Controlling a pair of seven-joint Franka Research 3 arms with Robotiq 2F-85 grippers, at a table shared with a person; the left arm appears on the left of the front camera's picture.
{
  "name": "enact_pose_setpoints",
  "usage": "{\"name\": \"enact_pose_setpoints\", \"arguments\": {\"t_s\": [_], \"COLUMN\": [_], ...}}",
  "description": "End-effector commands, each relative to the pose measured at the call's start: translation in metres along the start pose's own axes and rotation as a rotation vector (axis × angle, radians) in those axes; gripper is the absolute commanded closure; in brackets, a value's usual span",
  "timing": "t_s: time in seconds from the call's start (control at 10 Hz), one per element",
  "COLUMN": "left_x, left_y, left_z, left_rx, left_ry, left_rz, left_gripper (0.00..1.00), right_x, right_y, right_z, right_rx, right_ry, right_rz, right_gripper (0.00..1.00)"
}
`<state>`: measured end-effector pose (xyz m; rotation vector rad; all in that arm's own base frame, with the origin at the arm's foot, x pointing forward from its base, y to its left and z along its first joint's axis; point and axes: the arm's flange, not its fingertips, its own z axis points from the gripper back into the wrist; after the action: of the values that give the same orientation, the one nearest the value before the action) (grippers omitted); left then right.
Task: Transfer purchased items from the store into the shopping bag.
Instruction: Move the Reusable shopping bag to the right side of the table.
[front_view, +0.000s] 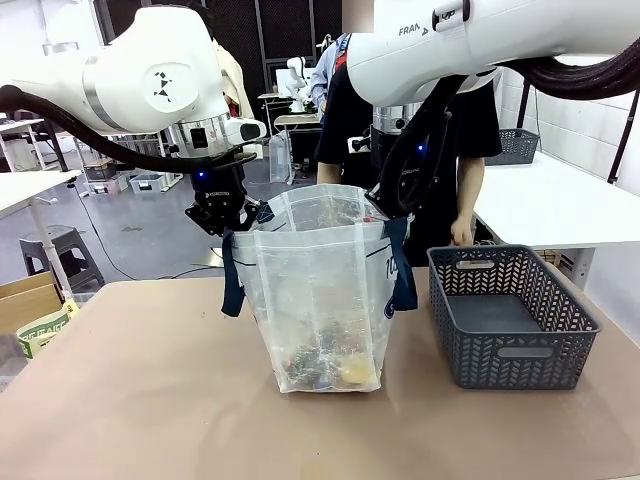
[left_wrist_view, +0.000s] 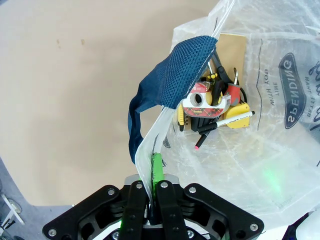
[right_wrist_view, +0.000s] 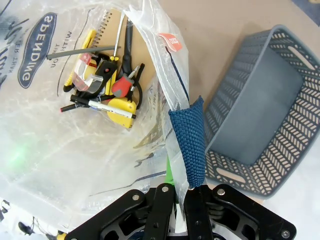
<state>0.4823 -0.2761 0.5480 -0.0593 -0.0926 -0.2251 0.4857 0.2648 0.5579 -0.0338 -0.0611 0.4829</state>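
Holding: one shopping bag (front_view: 315, 300).

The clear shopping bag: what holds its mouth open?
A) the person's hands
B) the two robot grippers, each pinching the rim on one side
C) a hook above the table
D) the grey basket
B: the left gripper and the right gripper are each shut on the rim of the shopping bag, on opposite sides.

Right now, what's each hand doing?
Left hand: shut on the rim of the shopping bag.
Right hand: shut on the bag's opposite rim.
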Motion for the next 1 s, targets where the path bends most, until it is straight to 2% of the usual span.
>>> {"name": "enact_pose_setpoints", "arguments": {"t_s": [0.0,0.9], "left_x": [-0.0004,-0.0004], "left_y": [0.002,0.002], "left_z": [0.004,0.004], "left_rx": [-0.001,-0.001], "left_ry": [-0.008,-0.008], "left_rz": [0.004,0.004], "left_gripper": [1.0,1.0], "right_x": [-0.0001,-0.0001], "right_y": [-0.0013,-0.0013], "right_z": [0.0035,0.0035], "right_rx": [-0.002,-0.002], "right_ry": [-0.009,-0.009], "right_rz": [0.0,0.0], "right_gripper": [1.0,1.0]}}
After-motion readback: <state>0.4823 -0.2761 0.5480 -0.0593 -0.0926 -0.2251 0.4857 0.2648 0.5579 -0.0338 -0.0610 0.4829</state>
